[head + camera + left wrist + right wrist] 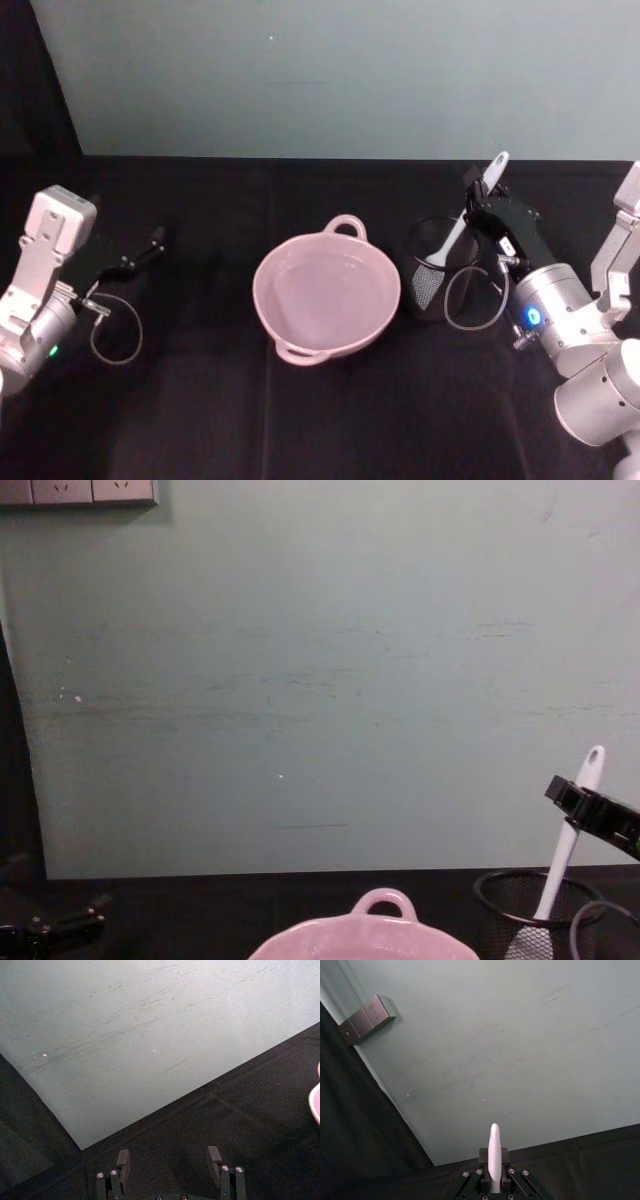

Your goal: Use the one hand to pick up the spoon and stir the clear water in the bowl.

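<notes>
Right tool (482, 203) — closed on the upper handle of the spoon (462, 232), whose head stands in the mesh cup (437, 270) just beside the bowl (326, 292) on the bench (200, 400). Left tool (142, 250) — parked at far left, fingers wide, nothing held. Risk: the cup could be tipped if the head catches on lifting. Count: one spoon, one bowl, one cup.

Pale green scuffed wall (320, 680), grey socket plate (78, 491) top left, black tabletop (200, 400)
</notes>
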